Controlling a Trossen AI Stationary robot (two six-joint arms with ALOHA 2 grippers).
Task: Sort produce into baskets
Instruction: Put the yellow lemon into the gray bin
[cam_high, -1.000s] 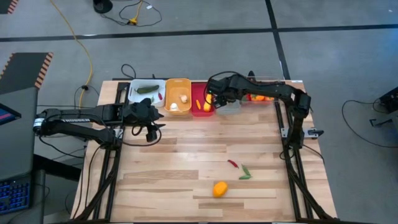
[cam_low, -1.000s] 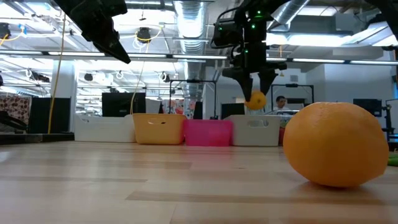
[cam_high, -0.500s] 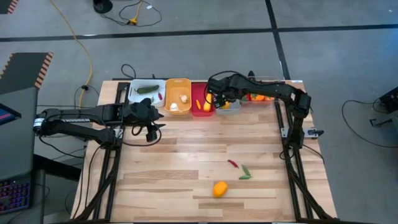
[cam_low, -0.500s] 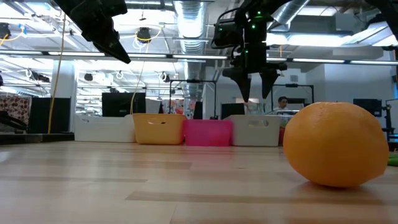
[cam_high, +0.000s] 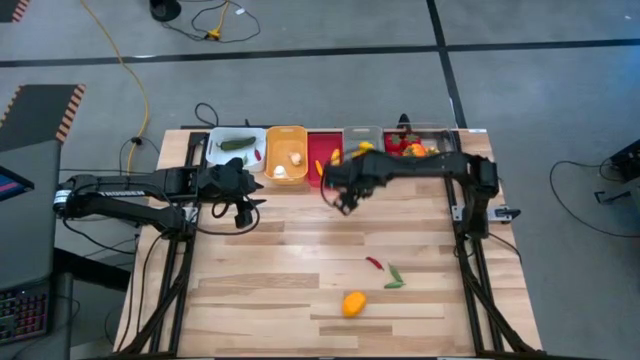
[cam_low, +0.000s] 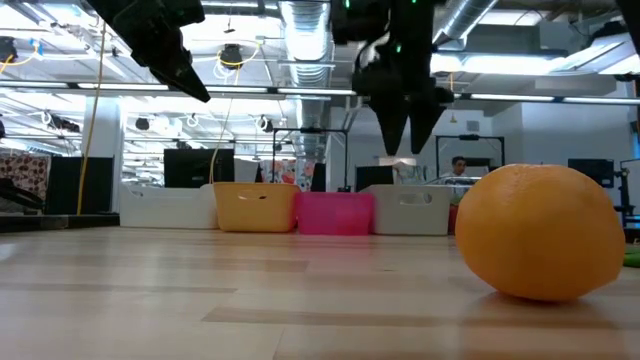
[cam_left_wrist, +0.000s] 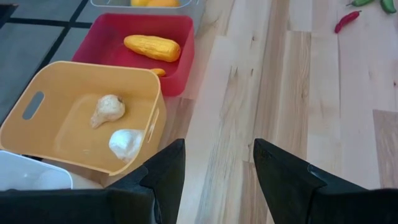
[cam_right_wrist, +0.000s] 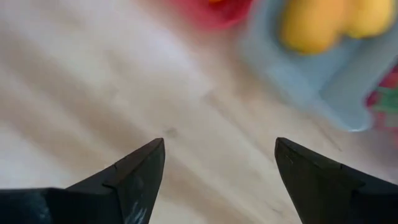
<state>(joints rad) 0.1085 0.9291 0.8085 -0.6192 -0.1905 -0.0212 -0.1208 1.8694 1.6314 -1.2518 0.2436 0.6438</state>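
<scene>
Five baskets stand in a row along the far edge: white (cam_high: 237, 146), orange (cam_high: 286, 152) with garlic (cam_left_wrist: 124, 143), red (cam_high: 320, 160) with a yellow corn (cam_left_wrist: 152, 47), grey (cam_high: 365, 135) with a yellow lemon and an orange fruit, and clear (cam_high: 430, 135). A red chilli (cam_high: 374, 263), two green pieces (cam_high: 395, 277) and an orange fruit (cam_high: 353, 303) lie on the near half of the table. My right gripper (cam_high: 345, 200) hangs open and empty above bare wood in front of the red basket. My left gripper (cam_high: 242, 207) hovers open and empty near the orange basket.
The wooden table (cam_high: 300, 260) has free room across its middle and left. In the low view the orange fruit (cam_low: 545, 230) fills the right foreground. Both arms' frames run along the table's left and right edges.
My right gripper opened above the grey basket and let go of an orange fruit, which dropped into that basket. It then swung toward the table's near edge, out over bare wood in front of the red basket, rolling as it went.
</scene>
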